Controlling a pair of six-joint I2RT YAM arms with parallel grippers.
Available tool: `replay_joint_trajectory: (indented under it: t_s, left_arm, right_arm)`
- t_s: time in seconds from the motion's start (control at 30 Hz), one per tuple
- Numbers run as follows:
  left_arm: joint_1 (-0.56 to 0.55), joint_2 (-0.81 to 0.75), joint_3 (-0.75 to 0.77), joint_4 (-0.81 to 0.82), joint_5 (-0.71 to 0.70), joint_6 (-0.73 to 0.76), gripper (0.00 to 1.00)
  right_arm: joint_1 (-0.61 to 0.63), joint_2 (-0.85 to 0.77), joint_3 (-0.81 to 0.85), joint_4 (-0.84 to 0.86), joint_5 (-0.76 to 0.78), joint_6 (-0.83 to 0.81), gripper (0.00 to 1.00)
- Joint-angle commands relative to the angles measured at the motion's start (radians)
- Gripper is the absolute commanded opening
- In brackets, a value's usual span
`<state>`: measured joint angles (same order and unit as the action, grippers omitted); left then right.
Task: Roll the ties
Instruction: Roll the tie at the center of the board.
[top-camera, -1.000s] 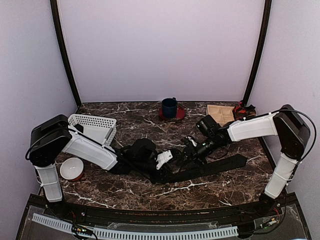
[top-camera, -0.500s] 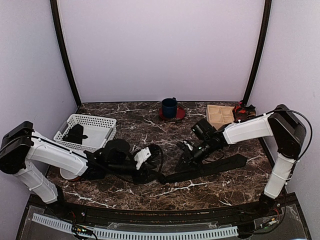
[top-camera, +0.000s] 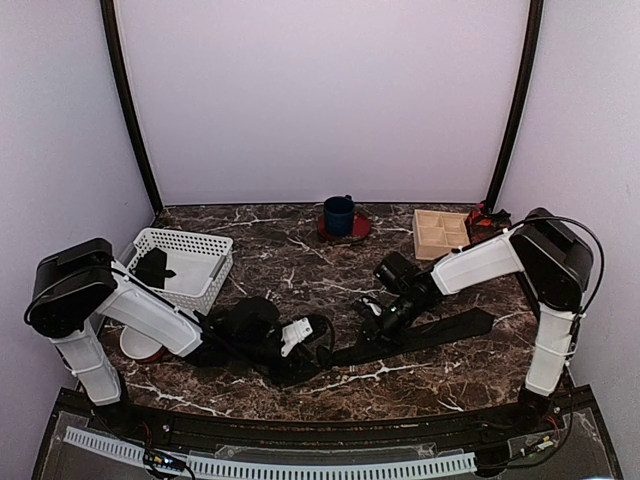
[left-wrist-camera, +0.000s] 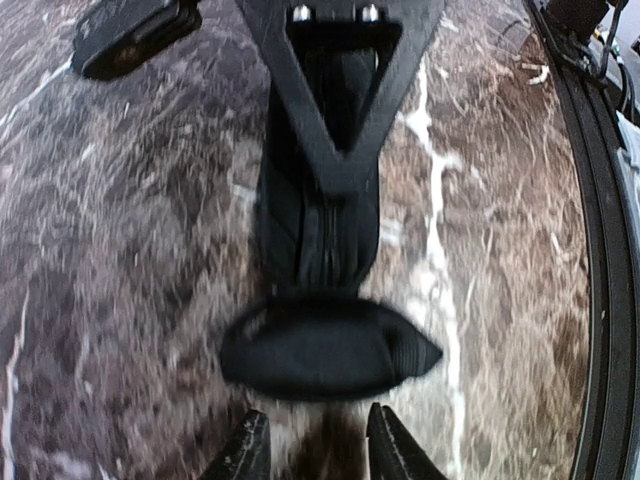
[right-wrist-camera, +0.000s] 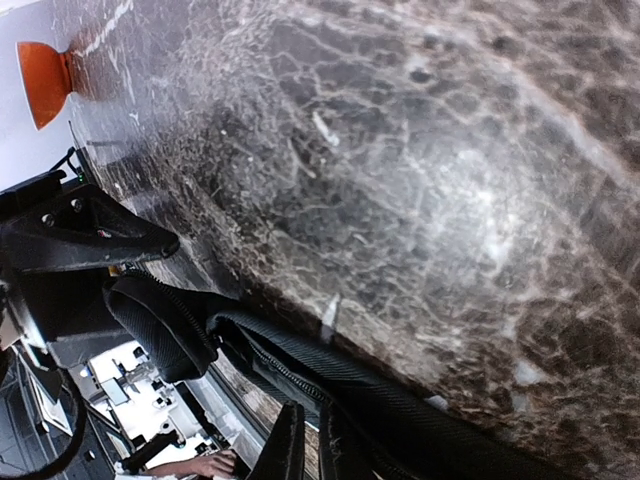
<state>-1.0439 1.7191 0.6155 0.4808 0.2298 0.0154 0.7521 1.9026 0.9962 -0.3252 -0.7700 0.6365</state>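
The left gripper (left-wrist-camera: 318, 452), jaws narrow and empty, sits just behind the coiled end of the tie (left-wrist-camera: 330, 350), and the right gripper (right-wrist-camera: 308, 450), jaws pinching the strip beyond, could tug it loose and unroll it.

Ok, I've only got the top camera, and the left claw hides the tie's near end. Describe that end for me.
Observer: The left wrist view shows the tie's end turned into a fat little roll. It lies on the marble just beyond the left claw.
Operator: Give me that claw's jaws.
Observer: Open, with bare marble between the fingertips. The roll is not between them.
Operator: Now the right claw.
Observer: Its wrist view shows the right claw closed to a sliver at the tie's edge. Whether it pinches fabric, I cannot tell.
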Motion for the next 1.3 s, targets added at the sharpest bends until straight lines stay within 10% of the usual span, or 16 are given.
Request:
replay_joint_trajectory:
  t_s: [0.0,0.57,1.27]
  left_arm:
    - [-0.005,0.038,0.094,0.026,0.041,0.010,0.35]
    - [-0.007,0.149,0.201,0.044,0.069,0.014,0.35]
    - [-0.007,0.184,0.232,0.026,0.075,-0.016,0.35]
  right_arm:
    - [0.008,0.022,0.009,-0.035,0.046,-0.026,0.08]
    - [-0.037,-0.112,-0.010,0.077,-0.058,0.043,0.42]
    - [0.013,0.005,0.066,-0.013,0.017,-0.028,0.23]
